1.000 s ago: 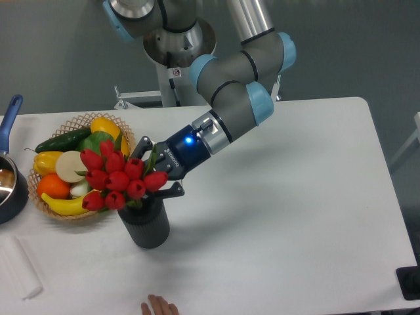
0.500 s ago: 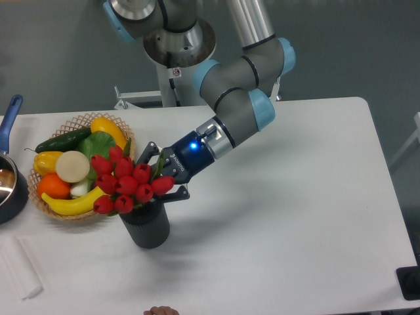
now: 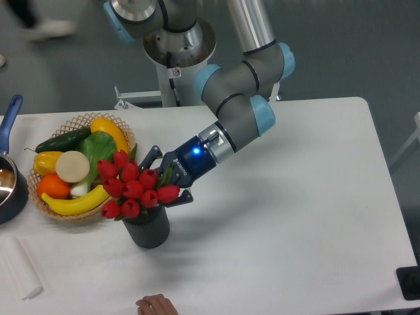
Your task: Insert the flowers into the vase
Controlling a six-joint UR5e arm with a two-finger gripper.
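The flowers (image 3: pixel 134 187), a tight bunch of red tulip buds with green leaves, lean left over the vase (image 3: pixel 148 231). The vase is a short dark ribbed cylinder standing upright on the white table. The bunch's lower end goes down into the vase mouth, and the stems are hidden by the buds. My gripper (image 3: pixel 168 176) reaches in from the upper right. Its two fingers close on the leafy base of the bunch, just above and right of the vase rim.
A wicker basket (image 3: pixel 79 119) of fruit and vegetables sits directly left of the vase. A dark pot (image 3: pixel 9 191) with a blue handle is at the left edge. A white block (image 3: pixel 20 266) lies front left. A person's hand (image 3: pixel 155 304) shows at the bottom edge.
My gripper has carried the flowers a little to the right and down, so the bunch now sits more squarely over the vase and lower into it. The hand at the bottom edge has shifted.
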